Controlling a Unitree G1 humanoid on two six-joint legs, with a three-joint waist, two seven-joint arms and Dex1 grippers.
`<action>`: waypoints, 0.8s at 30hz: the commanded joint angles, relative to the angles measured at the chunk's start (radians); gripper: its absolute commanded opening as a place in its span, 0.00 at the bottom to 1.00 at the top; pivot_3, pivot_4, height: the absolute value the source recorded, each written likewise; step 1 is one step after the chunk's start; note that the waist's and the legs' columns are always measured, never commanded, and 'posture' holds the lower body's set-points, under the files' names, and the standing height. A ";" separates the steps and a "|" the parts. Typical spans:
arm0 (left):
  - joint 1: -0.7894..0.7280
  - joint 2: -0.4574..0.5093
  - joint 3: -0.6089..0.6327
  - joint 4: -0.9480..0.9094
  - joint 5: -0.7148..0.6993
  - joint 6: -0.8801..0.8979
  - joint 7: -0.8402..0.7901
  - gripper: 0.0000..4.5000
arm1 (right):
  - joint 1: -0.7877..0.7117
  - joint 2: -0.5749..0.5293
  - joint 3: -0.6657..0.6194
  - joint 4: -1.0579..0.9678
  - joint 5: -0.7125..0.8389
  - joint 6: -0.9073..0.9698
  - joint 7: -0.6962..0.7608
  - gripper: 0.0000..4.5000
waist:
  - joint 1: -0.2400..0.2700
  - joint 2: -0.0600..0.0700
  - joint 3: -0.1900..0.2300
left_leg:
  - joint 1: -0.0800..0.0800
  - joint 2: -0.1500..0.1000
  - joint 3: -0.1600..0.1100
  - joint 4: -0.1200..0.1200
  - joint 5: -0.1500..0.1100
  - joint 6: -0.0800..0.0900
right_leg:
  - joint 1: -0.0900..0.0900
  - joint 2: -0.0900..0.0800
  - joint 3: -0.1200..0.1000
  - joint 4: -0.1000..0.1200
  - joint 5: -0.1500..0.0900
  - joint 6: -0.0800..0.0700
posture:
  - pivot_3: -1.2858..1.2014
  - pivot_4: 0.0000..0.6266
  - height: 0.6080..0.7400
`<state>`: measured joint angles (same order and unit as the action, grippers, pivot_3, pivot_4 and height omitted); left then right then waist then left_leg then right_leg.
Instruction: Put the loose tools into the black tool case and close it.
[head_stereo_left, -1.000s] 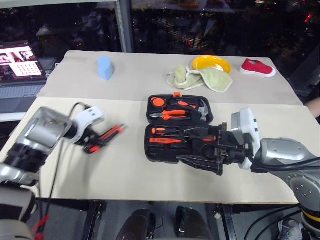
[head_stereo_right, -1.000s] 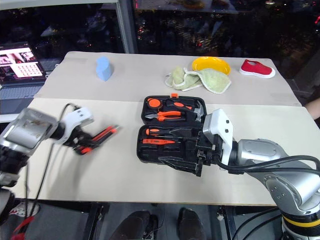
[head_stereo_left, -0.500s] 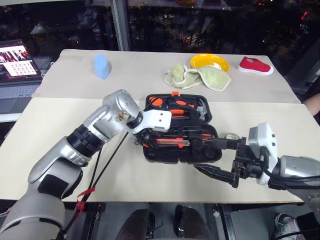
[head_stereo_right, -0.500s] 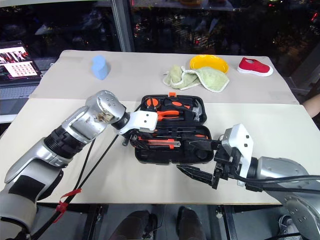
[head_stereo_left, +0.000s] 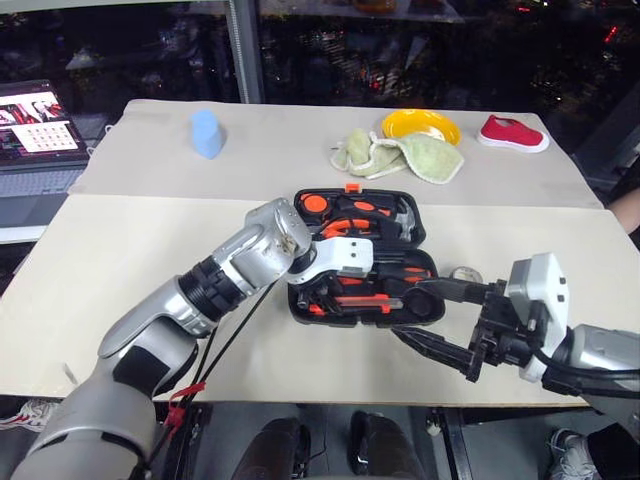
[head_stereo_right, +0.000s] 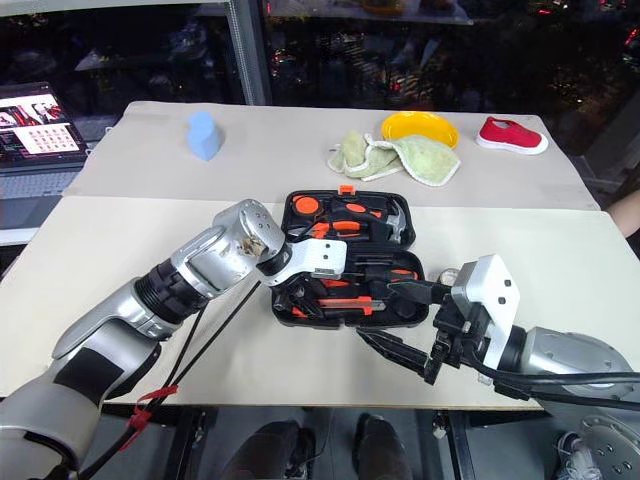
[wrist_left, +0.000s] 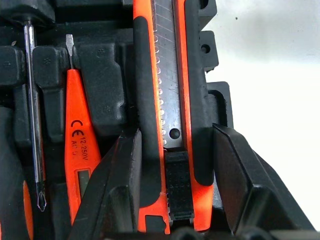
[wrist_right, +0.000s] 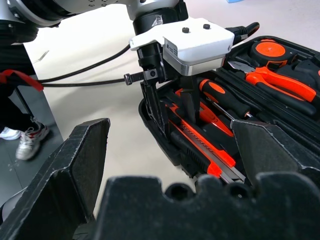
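Beige table: my left gripper (wrist_left: 172, 190) clasps the utility knife (wrist_left: 170, 100) inside the open black tool case (head_stereo_left: 365, 265). Beside the case, my right gripper (head_stereo_left: 440, 320) gapes wide, empty.

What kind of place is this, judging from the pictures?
Probably an indoor lab or test room at night: a cloth-covered table with unrelated props, an open laptop beside it, and dark windows behind.

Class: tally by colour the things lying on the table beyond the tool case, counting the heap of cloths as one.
Blue: 1, block
Green: 1, cloth heap
Yellow: 1, plate
Red: 1, shoe
Total: 4
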<state>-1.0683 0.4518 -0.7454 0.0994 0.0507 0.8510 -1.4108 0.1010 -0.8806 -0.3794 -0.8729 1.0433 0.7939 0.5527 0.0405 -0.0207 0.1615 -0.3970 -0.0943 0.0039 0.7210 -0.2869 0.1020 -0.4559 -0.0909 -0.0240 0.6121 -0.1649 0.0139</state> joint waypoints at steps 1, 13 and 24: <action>-0.010 0.011 -0.015 -0.003 0.008 -0.003 -0.005 0.35 | -0.003 -0.006 -0.025 -0.027 0.018 -0.023 -0.012 1.00 | 0.000 0.000 0.000 | 0.000 0.000 0.000 0.000 0.000 0.000 | 0.000 0.000 0.000 0.000 0.000 0.000 | 0.52 0.24 0.94; -0.045 0.050 0.071 -0.010 -0.048 0.006 -0.036 0.99 | -0.050 -0.007 0.004 0.015 0.006 -0.027 0.005 1.00 | -0.001 0.000 0.000 | 0.000 0.000 0.000 0.000 0.000 0.000 | 0.000 0.000 0.000 0.000 0.000 0.000 | 0.52 0.24 0.94; 0.058 0.088 0.186 -0.055 -0.129 -0.058 0.006 0.48 | -0.049 -0.007 0.004 0.021 0.007 -0.023 0.018 1.00 | -0.002 0.000 0.000 | 0.000 0.000 0.000 -0.001 0.000 0.000 | -0.001 0.000 0.001 0.000 0.000 0.000 | 0.52 0.24 0.94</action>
<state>-1.0151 0.5319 -0.5652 0.0731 -0.0799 0.8170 -1.4145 0.0567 -0.8806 -0.3635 -0.8399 1.0428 0.7917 0.5654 0.0386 -0.0202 0.1613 -0.3972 -0.0943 0.0040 0.7203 -0.2868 0.1017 -0.4573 -0.0903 -0.0234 0.6122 -0.1649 0.0137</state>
